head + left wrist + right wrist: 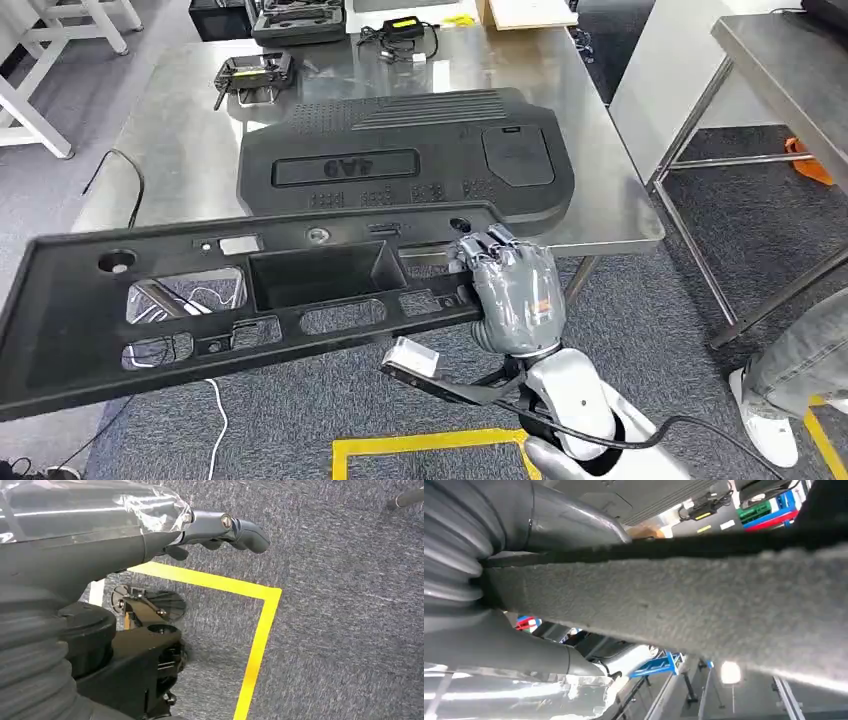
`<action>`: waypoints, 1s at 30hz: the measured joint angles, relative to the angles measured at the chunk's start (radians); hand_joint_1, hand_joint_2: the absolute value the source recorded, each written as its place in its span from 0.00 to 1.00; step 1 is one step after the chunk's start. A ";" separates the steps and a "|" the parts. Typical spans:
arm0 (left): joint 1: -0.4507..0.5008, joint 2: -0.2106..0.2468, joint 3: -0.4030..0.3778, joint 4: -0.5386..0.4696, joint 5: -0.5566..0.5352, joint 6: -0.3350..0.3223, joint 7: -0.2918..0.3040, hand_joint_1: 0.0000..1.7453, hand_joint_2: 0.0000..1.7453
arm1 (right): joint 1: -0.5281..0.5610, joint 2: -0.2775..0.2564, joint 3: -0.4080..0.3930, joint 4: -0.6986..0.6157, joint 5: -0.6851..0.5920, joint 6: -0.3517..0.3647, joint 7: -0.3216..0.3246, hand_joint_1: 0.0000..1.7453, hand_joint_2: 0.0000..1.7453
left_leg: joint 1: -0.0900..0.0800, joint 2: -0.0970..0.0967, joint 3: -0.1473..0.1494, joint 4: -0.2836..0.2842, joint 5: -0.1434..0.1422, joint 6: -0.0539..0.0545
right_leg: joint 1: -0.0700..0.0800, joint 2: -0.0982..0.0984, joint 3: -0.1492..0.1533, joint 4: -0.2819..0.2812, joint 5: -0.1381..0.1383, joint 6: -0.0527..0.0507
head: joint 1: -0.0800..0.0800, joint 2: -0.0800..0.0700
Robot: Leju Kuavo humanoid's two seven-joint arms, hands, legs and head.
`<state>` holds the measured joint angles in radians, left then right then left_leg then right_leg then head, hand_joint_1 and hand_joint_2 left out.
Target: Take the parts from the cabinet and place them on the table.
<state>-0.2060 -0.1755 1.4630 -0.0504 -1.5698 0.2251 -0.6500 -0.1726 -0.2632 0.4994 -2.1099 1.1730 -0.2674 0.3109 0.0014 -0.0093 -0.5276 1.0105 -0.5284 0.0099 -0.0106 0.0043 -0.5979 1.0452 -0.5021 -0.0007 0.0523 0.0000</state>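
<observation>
1. A humanoid robot's right hand point(515, 292) grips the right end of a long black plastic panel point(200, 300), fingers wrapped over its far edge; the panel is carried roughly level, stretching left across the near foreground, above grey carpet and short of the steel tabletop point(180, 130).

2. In the right wrist view the panel's point(684, 605) rough grey underside sits clamped between thumb and fingers of the right hand point(524, 580).

3. A second, bulkier black moulded part point(410, 160) already lies flat on the tabletop's near half; a handheld controller point(250, 72) and a charger with cables point(400, 35) sit at the far side.

4. The left hand point(220, 527) hangs low over carpet marked with yellow tape point(260, 630); it holds nothing, and its fingers are loosely curled.

5. Step in hand, by appearance: the carry toward the tabletop, one part delivered, this one in transit.

6. The next move likely calls for lifting the panel forward over the near edge and setting it down clear of the part already there; held by one end, it may sag or swing.
</observation>
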 joint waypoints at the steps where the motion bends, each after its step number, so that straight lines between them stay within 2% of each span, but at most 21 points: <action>1: 0.000 0.000 0.000 0.000 0.000 -0.001 0.000 0.00 1.00 | 0.001 0.000 0.000 0.000 0.000 0.000 0.000 1.00 1.00 | 0.000 0.000 0.001 -0.001 0.000 -0.002 | 0.000 0.000 0.001 0.000 -0.001 -0.001 | 0.000 0.000; 2: 0.000 0.000 0.000 0.000 0.000 -0.001 0.000 0.00 1.00 | 0.001 0.000 0.000 0.000 0.000 0.001 0.000 1.00 1.00 | 0.001 0.000 0.002 -0.001 -0.001 -0.008 | 0.001 0.000 0.001 0.000 -0.001 -0.002 | 0.000 0.000; 7: 0.000 0.000 0.000 0.000 0.000 -0.001 0.000 0.00 1.00 | 0.003 0.000 0.000 0.000 0.000 0.002 0.000 1.00 1.00 | 0.001 0.000 0.002 -0.003 -0.002 -0.017 | 0.001 0.000 0.002 0.001 -0.001 -0.002 | 0.001 0.000; 13: -0.002 0.000 0.000 0.000 0.008 0.002 0.005 0.00 1.00 | 0.003 0.000 0.000 0.000 0.001 0.002 0.000 1.00 1.00 | 0.000 0.000 0.002 -0.002 -0.002 -0.017 | 0.000 0.000 0.004 0.000 -0.001 -0.002 | 0.001 0.000; 14: -0.002 0.000 0.000 0.000 0.007 0.002 0.005 0.00 1.00 | 0.003 0.000 0.000 0.000 0.001 0.003 0.000 1.00 1.00 | -0.004 0.000 0.001 0.005 -0.003 -0.014 | -0.004 -0.001 0.005 -0.003 0.001 0.001 | 0.000 0.000; 18: 0.000 0.001 0.000 0.000 0.002 -0.001 0.003 0.00 1.00 | 0.004 0.000 0.000 0.000 0.001 0.007 0.000 1.00 1.00 | -0.004 0.000 -0.001 0.009 -0.006 -0.011 | -0.005 -0.001 0.006 -0.003 0.002 0.003 | 0.000 0.000; 21: -0.001 0.001 0.000 0.000 0.008 -0.001 0.003 0.00 1.00 | 0.003 0.000 0.000 0.000 0.002 0.008 0.000 1.00 1.00 | -0.008 0.000 -0.002 0.010 -0.007 -0.004 | -0.008 -0.002 0.008 -0.008 0.005 0.011 | -0.001 0.000; 22: -0.001 0.001 0.000 0.000 0.006 -0.001 0.003 0.00 1.00 | 0.003 0.000 0.000 0.000 0.002 0.008 0.000 1.00 1.00 | -0.007 0.000 0.002 -0.001 -0.002 0.002 | -0.007 -0.001 0.014 -0.015 0.008 0.017 | -0.001 0.000; 23: -0.001 0.000 0.000 0.000 0.004 -0.001 0.003 0.00 1.00 | 0.003 0.000 0.000 -0.002 0.002 0.008 0.000 1.00 1.00 | 0.013 0.003 0.018 -0.029 0.012 0.006 | -0.004 0.000 0.017 -0.013 0.001 0.018 | 0.000 0.000; 24: 0.000 0.001 0.000 0.000 0.002 -0.001 0.002 0.00 1.00 | 0.001 0.000 0.000 -0.002 0.002 0.008 0.000 1.00 1.00 | 0.010 0.004 0.028 -0.042 0.016 0.009 | -0.002 -0.001 0.012 0.008 -0.010 0.023 | 0.003 0.000; 26: 0.000 0.001 0.000 0.000 0.001 -0.001 0.002 0.00 1.00 | -0.003 0.000 0.000 -0.002 0.001 0.008 0.000 1.00 1.00 | 0.013 0.008 0.031 -0.045 0.017 0.012 | -0.005 -0.001 -0.058 0.143 -0.077 0.029 | 0.014 0.000; 27: 0.001 0.001 0.000 0.000 0.001 -0.001 0.002 0.00 1.00 | 0.001 0.000 0.000 -0.002 0.001 0.009 0.000 1.00 1.00 | 0.013 0.008 0.032 -0.045 0.015 0.012 | -0.009 -0.001 -0.096 0.212 -0.100 0.033 | 0.016 0.000; 28: 0.002 0.001 0.000 0.000 0.001 -0.001 0.002 0.00 1.00 | 0.001 0.000 0.000 -0.002 0.001 0.009 0.000 1.00 1.00 | 0.013 0.008 0.033 -0.044 0.013 0.012 | -0.013 -0.001 -0.124 0.259 -0.107 0.037 | 0.015 0.000; 29: 0.004 0.001 0.000 0.000 0.000 -0.002 0.002 0.00 1.00 | 0.001 0.000 0.000 -0.002 0.001 0.009 0.001 1.00 1.00 | 0.016 0.007 0.036 -0.042 0.009 0.009 | -0.017 -0.001 -0.130 0.258 -0.087 0.041 | 0.015 0.000; 30: 0.004 0.001 0.000 0.000 0.000 -0.002 0.001 0.00 1.00 | 0.001 0.000 0.000 -0.002 0.001 0.009 0.000 1.00 1.00 | 0.020 0.005 0.040 -0.039 0.002 0.003 | -0.020 -0.002 -0.112 0.209 -0.045 0.045 | 0.016 0.000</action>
<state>-0.2017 -0.1747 1.4633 -0.0504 -1.5694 0.2232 -0.6489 -0.1713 -0.2628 0.4993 -2.1122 1.1742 -0.2586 0.3113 0.0213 -0.0041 -0.4877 0.9719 -0.5260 0.0125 -0.0310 0.0026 -0.7100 1.2546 -0.5473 0.0439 0.0679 0.0000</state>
